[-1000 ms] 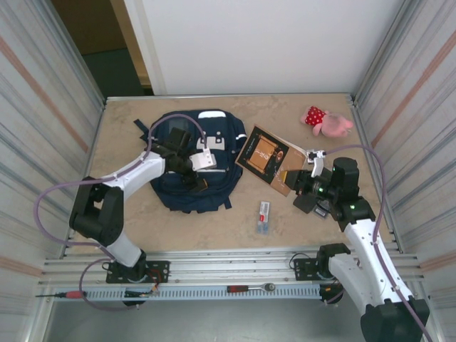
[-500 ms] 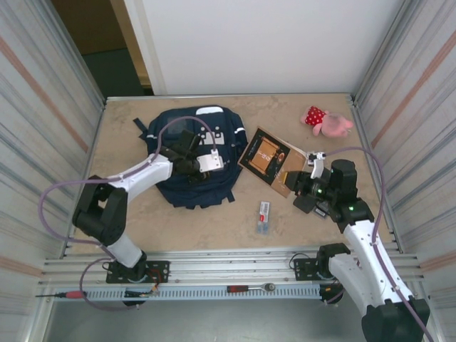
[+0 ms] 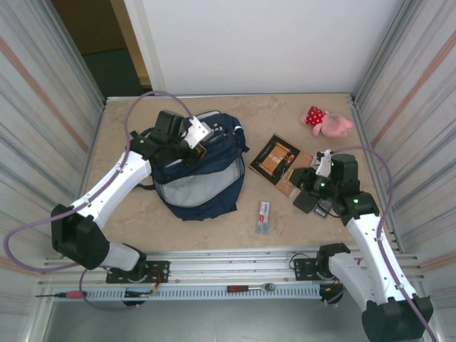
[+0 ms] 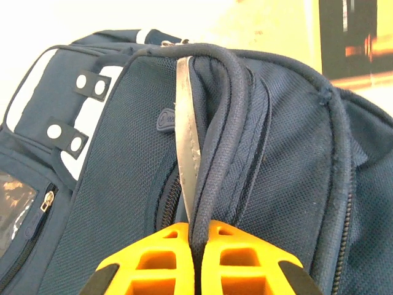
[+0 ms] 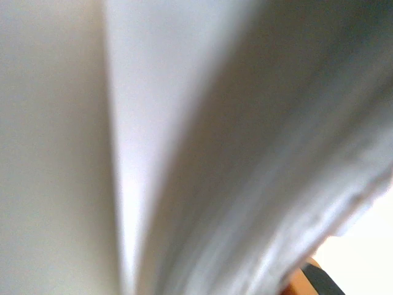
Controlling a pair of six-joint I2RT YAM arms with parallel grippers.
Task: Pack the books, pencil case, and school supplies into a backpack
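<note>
The navy backpack [image 3: 203, 192] lies left of centre with its mouth pulled open, showing grey lining. My left gripper [image 3: 189, 141] is shut on a dark edge strap [image 4: 215, 123] of the backpack [image 4: 116, 160] and holds that flap up. The brown book [image 3: 276, 158] lies tilted to the right of the bag. My right gripper [image 3: 299, 178] is shut on its near corner, and its pale pages [image 5: 184, 153] blur close to the right wrist camera. A narrow white pack [image 3: 263, 215] with red and blue marks lies on the table in front. The pencil case is out of view.
A pink plush toy [image 3: 328, 121] lies at the back right corner. A dark flat shape [image 3: 308, 202] sits partly under my right wrist. Corrugated walls [image 3: 50, 121] close both sides. A metal rail [image 3: 235, 267] runs along the near edge.
My left gripper has shut on the backpack's edge and lifted it back and left, opening the bag. The right gripper has shifted the book slightly right.
</note>
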